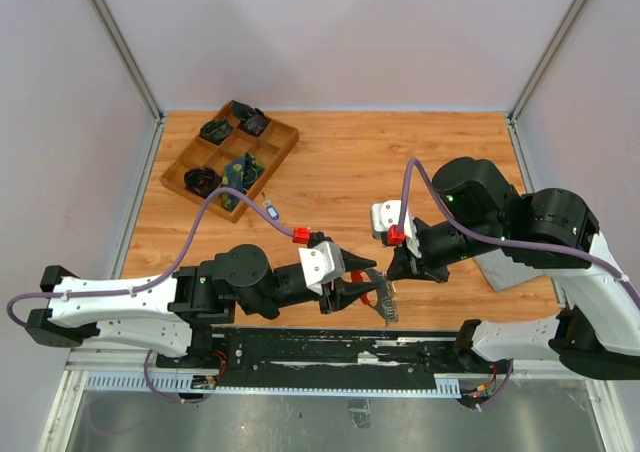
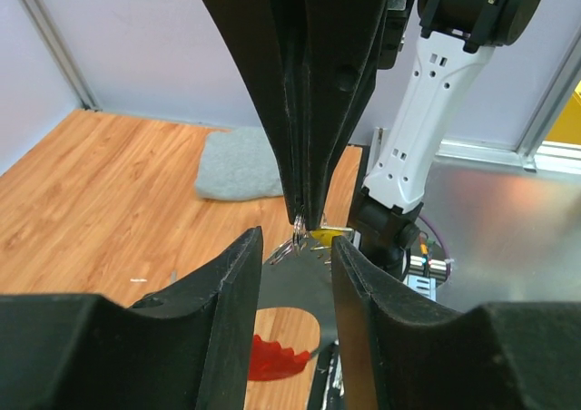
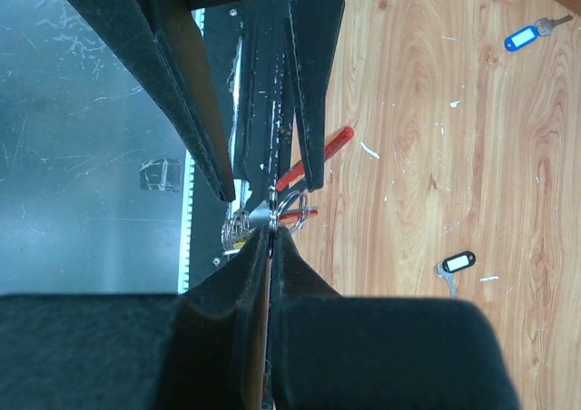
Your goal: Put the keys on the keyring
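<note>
The silvery keyring (image 1: 386,303) hangs near the table's front edge, between both grippers. My right gripper (image 1: 393,272) is shut on its thin metal loop (image 3: 292,209); the right wrist view has the fingertips (image 3: 270,231) pinched together on the wire. A yellow key head (image 2: 322,238) dangles just behind the loop. A red key head (image 2: 272,360) hangs from the keyring, with red plastic (image 3: 313,161) showing beside the ring. My left gripper (image 2: 296,239) faces the ring from the left. Its jaws stand apart with nothing between them and its tips sit just short of the loop (image 2: 283,250).
A wooden compartment tray (image 1: 178,169) with dark items stands at the back left. A blue-tagged key (image 1: 270,210) (image 3: 522,36) and a black-tagged key (image 3: 458,262) lie loose on the wood. A grey cloth (image 2: 241,170) lies under the right arm. The black rail (image 1: 330,350) runs along the front.
</note>
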Tool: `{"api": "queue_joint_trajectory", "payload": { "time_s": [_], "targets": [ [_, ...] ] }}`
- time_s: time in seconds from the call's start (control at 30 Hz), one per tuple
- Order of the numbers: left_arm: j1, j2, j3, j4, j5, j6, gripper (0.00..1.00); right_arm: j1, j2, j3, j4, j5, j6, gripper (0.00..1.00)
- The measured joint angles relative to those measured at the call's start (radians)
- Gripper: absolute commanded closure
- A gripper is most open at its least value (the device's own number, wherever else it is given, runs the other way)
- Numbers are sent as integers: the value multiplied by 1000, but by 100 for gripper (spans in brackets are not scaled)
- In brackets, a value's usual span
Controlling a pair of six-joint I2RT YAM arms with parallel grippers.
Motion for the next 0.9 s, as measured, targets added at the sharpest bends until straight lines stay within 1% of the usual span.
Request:
{"api": "queue_joint_trajectory", "payload": {
  "time_s": [0.1,0.2,0.47,0.9],
  "targets": [
    [0,13,8,1,0,0,65,0,-6,0,4,-4,0,100],
    [0,25,16,1,2,0,68,2,-13,0,14,-7,0,99],
    [0,39,33,2,9,2,79,8,-21,0,17,-19,0,99],
    [0,44,45,1,24,3,79,8,-18,7,31,-24,0,99]
  ]
}}
